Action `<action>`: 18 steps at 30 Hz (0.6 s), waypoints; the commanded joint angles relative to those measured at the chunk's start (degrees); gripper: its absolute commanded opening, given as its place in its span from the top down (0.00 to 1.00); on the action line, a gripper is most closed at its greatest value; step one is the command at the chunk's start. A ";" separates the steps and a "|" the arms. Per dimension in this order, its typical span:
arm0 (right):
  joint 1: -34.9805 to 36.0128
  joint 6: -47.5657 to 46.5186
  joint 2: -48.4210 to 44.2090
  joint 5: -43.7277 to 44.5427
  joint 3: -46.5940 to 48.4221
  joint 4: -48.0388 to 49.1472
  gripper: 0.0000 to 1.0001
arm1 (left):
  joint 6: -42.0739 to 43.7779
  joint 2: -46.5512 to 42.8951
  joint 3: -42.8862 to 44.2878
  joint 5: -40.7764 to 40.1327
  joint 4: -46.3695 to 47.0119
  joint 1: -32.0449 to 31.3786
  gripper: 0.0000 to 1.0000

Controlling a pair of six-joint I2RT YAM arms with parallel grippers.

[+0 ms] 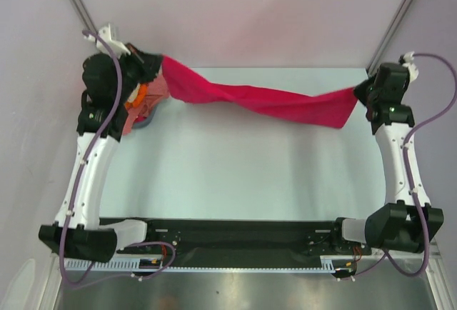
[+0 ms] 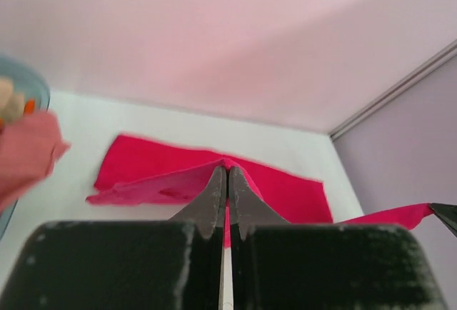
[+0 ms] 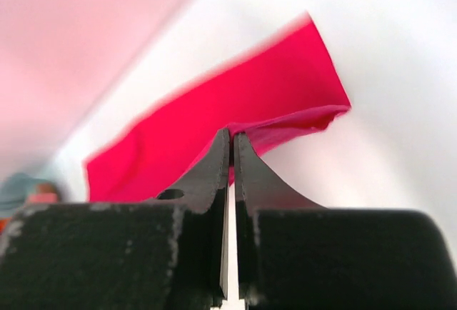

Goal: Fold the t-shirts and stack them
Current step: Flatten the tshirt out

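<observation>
- Pale blue-white table (image 1: 235, 174), matt, with a black base plate (image 1: 235, 233) lying along the near edge.
- Light-blue tub (image 1: 148, 125) at the far-left corner, heaped with pink and orange t-shirts (image 1: 139, 110).
- Crimson t-shirt (image 1: 271, 103) stretched along the far side, twisted mid-span; contact with the tabletop unclear.

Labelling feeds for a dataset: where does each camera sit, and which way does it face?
Top external: overhead behind the robot, facing down on the table; both arms show, left hand and right hand stretching the red t-shirt.
Left wrist: on the left arm, facing along its shut fingers at the shirt.
Right wrist: likewise on the right arm.
Shared: all three show that shirt.
</observation>
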 commanded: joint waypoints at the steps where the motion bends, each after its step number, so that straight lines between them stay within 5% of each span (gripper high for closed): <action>1: -0.73 -3.53 1.66 -1.06 11.98 5.06 1.00 | 2.51 3.23 11.68 2.85 7.64 -0.09 1.00; 7: -1.43 -5.99 0.80 -1.59 22.11 4.18 1.00 | 9.26 6.23 26.01 4.79 5.89 0.00 1.00; 18: -1.52 -7.93 -15.20 -3.79 28.27 0.93 1.00 | 17.45 -4.75 41.74 -1.45 1.58 0.26 1.00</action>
